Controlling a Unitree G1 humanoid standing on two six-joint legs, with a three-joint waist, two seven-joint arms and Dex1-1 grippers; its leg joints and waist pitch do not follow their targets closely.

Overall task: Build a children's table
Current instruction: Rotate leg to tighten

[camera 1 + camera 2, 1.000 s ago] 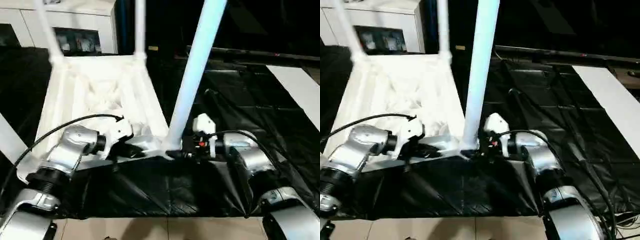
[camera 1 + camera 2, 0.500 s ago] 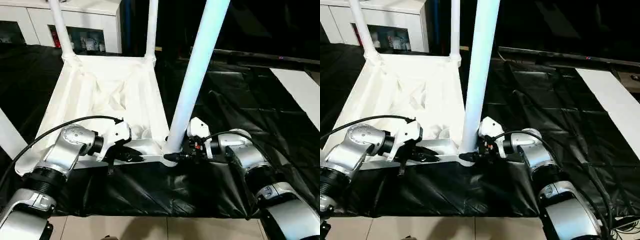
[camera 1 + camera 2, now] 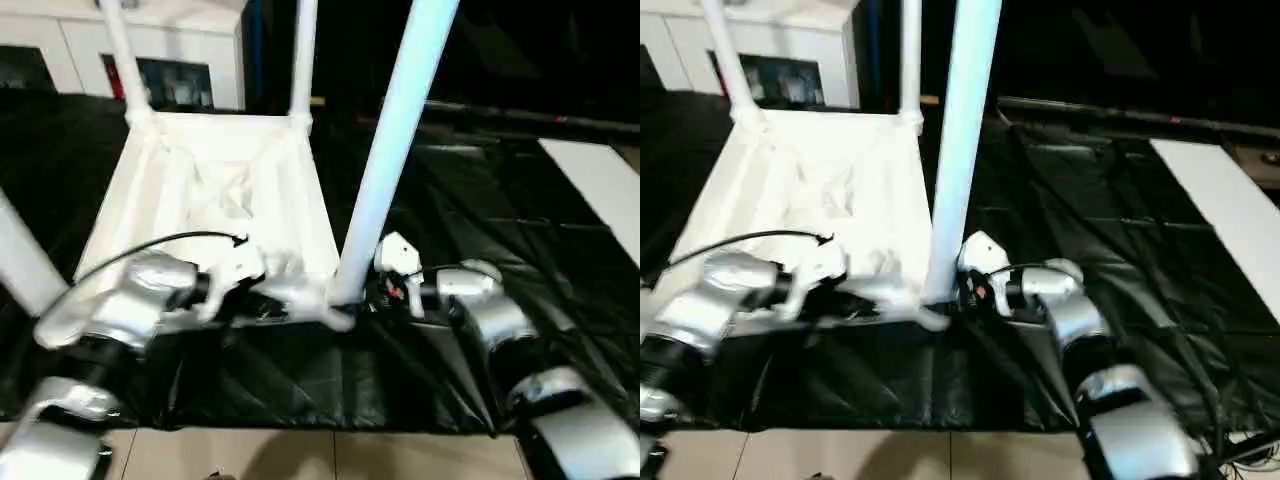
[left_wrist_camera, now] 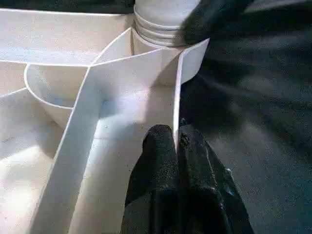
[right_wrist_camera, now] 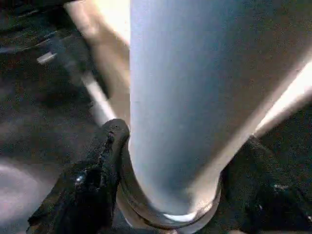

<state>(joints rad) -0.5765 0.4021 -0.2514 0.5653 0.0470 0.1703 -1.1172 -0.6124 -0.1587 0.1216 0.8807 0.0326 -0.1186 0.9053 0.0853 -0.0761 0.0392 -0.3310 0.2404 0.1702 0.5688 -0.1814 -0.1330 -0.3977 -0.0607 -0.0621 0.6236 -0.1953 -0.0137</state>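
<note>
The table top (image 3: 215,200) is lying upside down on the black-covered work table (image 3: 500,200), three legs already standing. The right gripper (image 5: 168,180) is grasping the nearest leg (image 3: 390,160) at its socket; the left gripper (image 4: 176,146) is pinching the rim rib. A skewed twist risks jamming the thread.

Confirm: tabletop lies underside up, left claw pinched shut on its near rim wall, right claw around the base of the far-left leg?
Not quite. The right claw is around the base of the near-right leg, as the right wrist view shows. The rest holds: the tabletop lies underside up and the left claw is pinched on its near rim wall.
</note>
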